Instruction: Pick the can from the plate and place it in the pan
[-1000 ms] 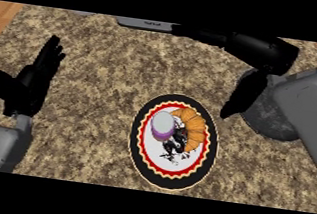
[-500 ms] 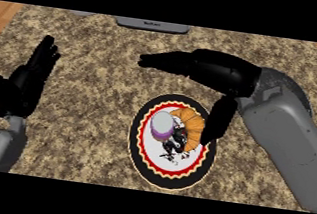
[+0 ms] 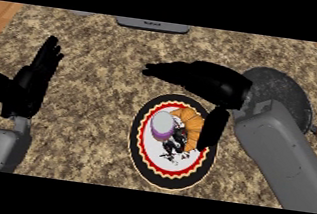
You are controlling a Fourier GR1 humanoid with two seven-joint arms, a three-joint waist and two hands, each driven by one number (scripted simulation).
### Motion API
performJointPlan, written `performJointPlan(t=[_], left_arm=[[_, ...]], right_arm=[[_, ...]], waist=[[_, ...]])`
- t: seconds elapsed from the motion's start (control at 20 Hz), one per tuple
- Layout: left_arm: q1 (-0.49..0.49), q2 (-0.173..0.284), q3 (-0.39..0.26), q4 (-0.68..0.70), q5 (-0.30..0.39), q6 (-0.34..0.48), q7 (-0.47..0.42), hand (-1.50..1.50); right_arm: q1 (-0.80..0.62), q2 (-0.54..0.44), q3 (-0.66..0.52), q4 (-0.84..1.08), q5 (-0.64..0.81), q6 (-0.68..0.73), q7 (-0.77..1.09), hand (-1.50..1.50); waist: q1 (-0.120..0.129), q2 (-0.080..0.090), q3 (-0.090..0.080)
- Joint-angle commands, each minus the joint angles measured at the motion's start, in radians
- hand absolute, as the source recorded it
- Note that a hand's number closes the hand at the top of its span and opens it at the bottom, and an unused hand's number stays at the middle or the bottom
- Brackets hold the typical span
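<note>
I see the can (image 3: 164,126) lying on the plate (image 3: 170,173), left of centre. Right hand (image 3: 206,80) hovers over the plate's upper edge, fingers extended leftward, thumb hanging down beside the croissant, grasping nothing. Pan (image 3: 294,94) sits just right of the plate, partly behind the right forearm. Left hand (image 3: 25,84) rests well left of the plate, fingers straight.
</note>
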Motion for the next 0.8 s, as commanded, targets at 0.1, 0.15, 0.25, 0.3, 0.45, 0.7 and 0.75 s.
performJointPlan(t=[0.1, 0.15, 0.25, 0.3, 0.45, 0.7, 0.75], left_arm=[[-0.022, 0.009, 0.050, 0.033, 0.019, -0.044, -0.026, 0.00], [0.001, 0.024, 0.060, 0.037, 0.023, -0.070, -0.037, 0.00], [-0.047, -0.012, 0.035, 0.034, -0.014, -0.020, 0.009, 0.00], [-0.006, 0.009, 0.061, 0.006, 0.013, -0.057, 0.003, 0.00], [-0.033, -0.042, 0.026, 0.057, -0.042, -0.012, -0.032, 0.00], [0.011, -0.053, 0.035, 0.037, -0.045, -0.026, -0.045, 0.00], [-0.049, -0.003, 0.063, 0.021, -0.023, -0.057, 0.041, 0.00]], right_arm=[[-0.019, 0.092, 0.032, 0.105, 0.137, -0.029, 0.012, -1.50], [-0.032, 0.091, 0.011, 0.154, 0.154, -0.036, -0.031, -1.50], [-0.024, 0.079, 0.017, 0.172, 0.161, 0.015, -0.082, -1.50], [0.013, 0.033, -0.008, 0.146, 0.177, 0.021, -0.124, -1.50], [-0.017, 0.054, 0.019, 0.258, 0.228, 0.008, -0.213, -1.50], [0.052, 0.097, 0.059, 0.173, 0.292, 0.032, -0.177, -1.50], [0.067, 0.120, 0.053, 0.113, 0.288, 0.048, -0.118, -1.50]], waist=[[0.004, 0.002, 0.000], [0.006, 0.002, 0.000], [0.002, 0.002, 0.000], [0.002, 0.001, 0.000], [0.003, 0.003, 0.000], [-0.002, 0.000, 0.000], [-0.005, -0.001, 0.000]])
